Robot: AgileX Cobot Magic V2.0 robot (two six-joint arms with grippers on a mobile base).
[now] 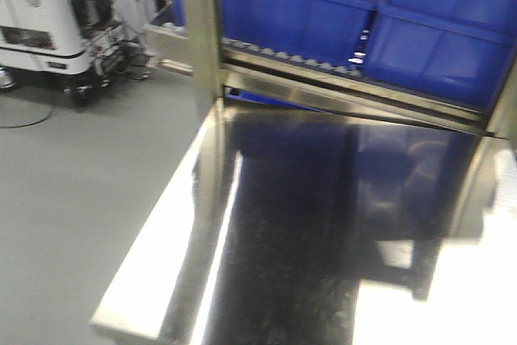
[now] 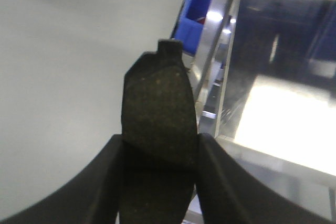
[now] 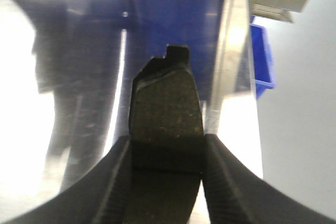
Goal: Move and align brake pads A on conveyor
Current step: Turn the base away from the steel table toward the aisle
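Each wrist view shows one brake pad A held upright between black fingers. My left gripper (image 2: 160, 141) is shut on a dark, speckled brake pad (image 2: 157, 98) with a small tab on top, hanging over the grey floor just left of the steel table's edge. My right gripper (image 3: 167, 142) is shut on a second brake pad (image 3: 167, 103), held above the right side of the shiny tabletop. A roller conveyor is in view behind the table. Neither gripper appears in the front view.
A mirror-like steel tabletop (image 1: 307, 199) fills the front view. Behind it run a row of small rollers (image 1: 307, 60) and blue bins (image 1: 291, 14). A white machine (image 1: 48, 14) stands on the floor at far left.
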